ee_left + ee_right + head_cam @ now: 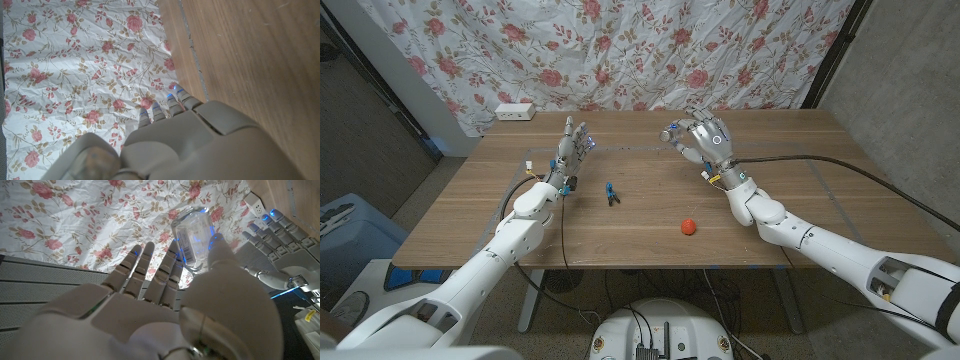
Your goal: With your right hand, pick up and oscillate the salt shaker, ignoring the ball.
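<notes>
Our right hand grips the shaker between thumb and fingers, raised above the surface. Our left hand waits, fingers apart, holding nothing; the ball lies untouched.

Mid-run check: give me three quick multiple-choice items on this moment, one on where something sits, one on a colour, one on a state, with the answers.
1. Where is the ball?
A. On the table, nearer the right arm
B. In the left robot hand
C. On the floor

2. What colour is the ball?
A. Blue
B. Red-orange
C. White

3. What is the right robot hand doing?
A. Resting empty
B. Touching the ball
C. Holding the salt shaker raised

Answers: 1 A, it lies on the wood by the right forearm. 2 B, plainly red-orange. 3 C, the right wrist view shows the clear shaker held between thumb and fingers.
</notes>
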Robot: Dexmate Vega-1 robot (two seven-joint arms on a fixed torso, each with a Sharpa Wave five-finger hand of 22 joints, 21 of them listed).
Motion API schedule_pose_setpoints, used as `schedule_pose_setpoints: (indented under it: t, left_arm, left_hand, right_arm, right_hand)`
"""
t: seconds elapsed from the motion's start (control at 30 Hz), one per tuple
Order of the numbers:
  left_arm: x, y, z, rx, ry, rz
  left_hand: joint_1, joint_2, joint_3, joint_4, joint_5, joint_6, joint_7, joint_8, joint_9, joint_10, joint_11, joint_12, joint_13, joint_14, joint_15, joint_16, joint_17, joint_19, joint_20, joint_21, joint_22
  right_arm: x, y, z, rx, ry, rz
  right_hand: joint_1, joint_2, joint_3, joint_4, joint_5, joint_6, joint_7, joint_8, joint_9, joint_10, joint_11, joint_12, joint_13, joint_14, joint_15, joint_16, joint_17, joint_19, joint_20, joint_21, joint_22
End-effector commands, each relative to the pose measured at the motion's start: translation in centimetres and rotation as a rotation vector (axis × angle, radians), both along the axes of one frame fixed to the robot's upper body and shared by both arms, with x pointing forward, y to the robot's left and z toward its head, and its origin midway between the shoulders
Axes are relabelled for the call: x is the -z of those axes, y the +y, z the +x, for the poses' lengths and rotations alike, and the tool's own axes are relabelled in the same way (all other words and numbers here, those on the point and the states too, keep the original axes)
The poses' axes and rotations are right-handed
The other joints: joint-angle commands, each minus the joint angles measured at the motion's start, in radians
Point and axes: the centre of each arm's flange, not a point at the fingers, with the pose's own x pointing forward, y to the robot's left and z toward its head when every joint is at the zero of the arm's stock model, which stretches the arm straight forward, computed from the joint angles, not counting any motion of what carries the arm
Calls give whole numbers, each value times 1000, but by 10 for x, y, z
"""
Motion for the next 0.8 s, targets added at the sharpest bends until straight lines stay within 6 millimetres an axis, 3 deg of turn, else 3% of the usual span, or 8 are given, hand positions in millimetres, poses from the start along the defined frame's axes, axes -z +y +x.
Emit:
schedule_pose_setpoints:
  t: [0.03, 0.8]
  left_arm:
    - [0, 0, 0, 0, 0, 0]
    - [0, 0, 0, 0, 0, 0]
  left_hand:
    - [0, 101, -2, 6, 8, 1, -10, 4, 6, 1, -8, 8, 4, 0, -105, 5, 6, 4, -24, 4, 5]
    - [0, 101, -2, 6, 8, 1, -9, 4, 6, 1, -7, 8, 4, 1, -106, 5, 6, 4, -24, 4, 5]
  right_arm:
    - [0, 1, 2, 66, -78, -49]
    - [-7, -1, 5, 144, -230, -140]
  right_hand:
    - [35, 16, -7, 1, 6, 34, -32, 4, 2, 8, 2, 6, 3, 11, -151, 7, 4, 4, -2, 2, 1]
    - [43, 16, -9, 3, 7, 26, -33, 3, 4, 1, 2, 3, 5, 14, -150, 4, 2, 7, -17, 0, 1]
